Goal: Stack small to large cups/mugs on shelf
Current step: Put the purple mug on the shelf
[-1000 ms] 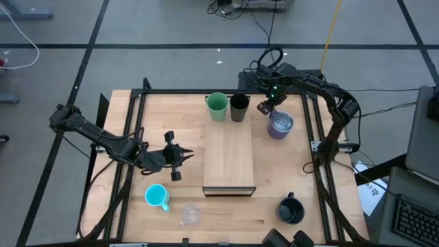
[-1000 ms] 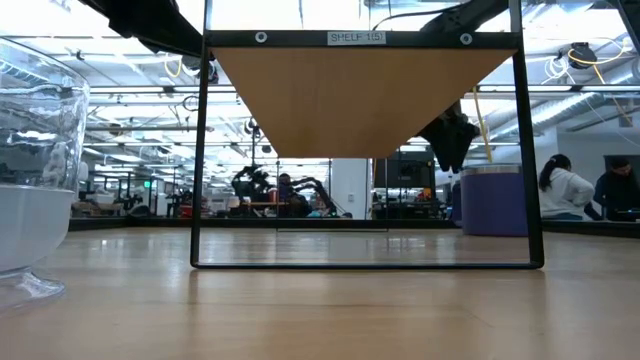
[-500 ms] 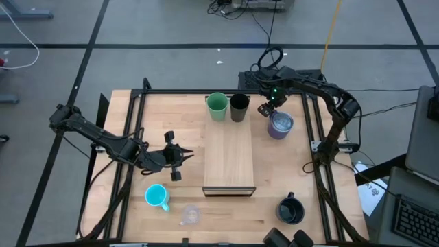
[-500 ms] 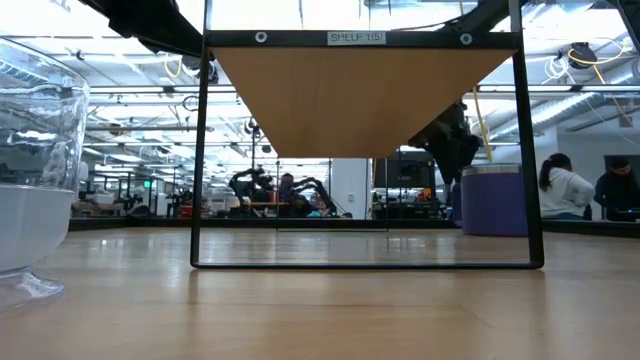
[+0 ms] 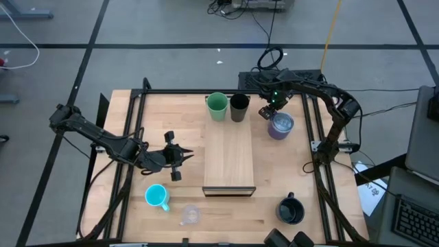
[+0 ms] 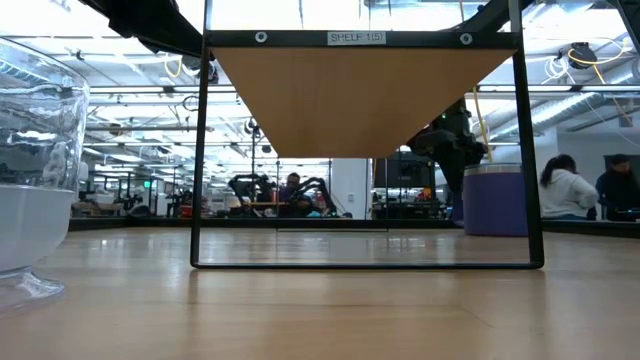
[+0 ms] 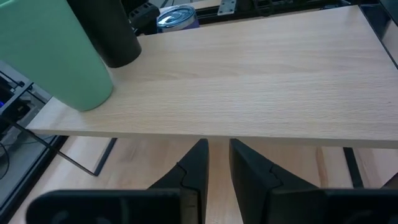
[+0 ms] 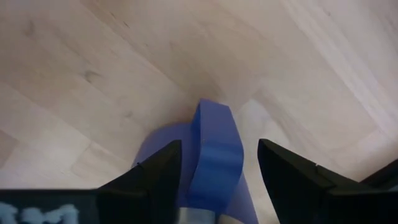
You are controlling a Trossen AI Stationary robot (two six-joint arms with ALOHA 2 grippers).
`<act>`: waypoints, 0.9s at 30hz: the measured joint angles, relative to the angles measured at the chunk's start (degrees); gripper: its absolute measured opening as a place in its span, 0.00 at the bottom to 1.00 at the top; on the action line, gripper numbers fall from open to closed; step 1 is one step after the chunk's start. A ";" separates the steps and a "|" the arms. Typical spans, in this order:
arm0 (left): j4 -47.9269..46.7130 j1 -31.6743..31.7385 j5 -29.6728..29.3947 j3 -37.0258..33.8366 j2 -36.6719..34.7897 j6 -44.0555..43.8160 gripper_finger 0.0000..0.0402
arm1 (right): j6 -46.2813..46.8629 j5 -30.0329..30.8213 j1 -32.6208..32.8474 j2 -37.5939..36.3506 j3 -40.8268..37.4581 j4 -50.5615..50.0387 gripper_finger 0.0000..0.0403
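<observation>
A green cup (image 5: 217, 106) and a slim black tumbler (image 5: 239, 108) stand upright on the far end of the light-wood shelf (image 5: 230, 165). The lavender-grey mug (image 5: 280, 125) stands on the table to the shelf's right. My right gripper (image 8: 217, 174) points down over it, open, with one finger on either side of the mug's handle (image 8: 216, 152) and not touching it. In the high view that gripper (image 5: 269, 110) sits at the mug's far-left rim. My left gripper (image 7: 217, 165) hovers left of the shelf, with only a narrow gap between its fingers and nothing between them.
A cyan mug (image 5: 157, 197) and a small clear glass (image 5: 190, 215) stand near the table's front left. A wide black mug (image 5: 291, 210) stands at the front right. The shelf's black wire legs (image 6: 200, 150) rise from the table.
My right gripper has sunk toward the lavender-grey mug and still points down, its fingers now level with the handle. The mug has not moved.
</observation>
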 joint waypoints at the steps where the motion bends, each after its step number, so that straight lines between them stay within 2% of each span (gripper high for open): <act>1: 0.00 0.00 0.00 0.00 0.00 0.00 0.16 | 0.02 0.00 0.00 0.00 0.00 -0.06 0.49; 13: -0.02 0.00 0.00 0.00 0.00 0.20 0.16 | 0.03 0.13 0.06 0.00 0.00 -1.14 0.23; 16: -0.02 0.00 0.00 0.00 0.00 0.17 0.16 | 0.08 0.08 0.00 0.00 -0.02 -1.30 0.21; 22: -0.04 0.00 0.00 0.00 0.00 0.15 0.16 | 0.07 -0.05 0.04 0.00 -0.02 -1.59 0.25; 27: -0.11 0.00 0.00 0.00 0.00 0.14 0.16 | -0.03 -0.09 0.07 0.00 -0.02 -1.87 0.22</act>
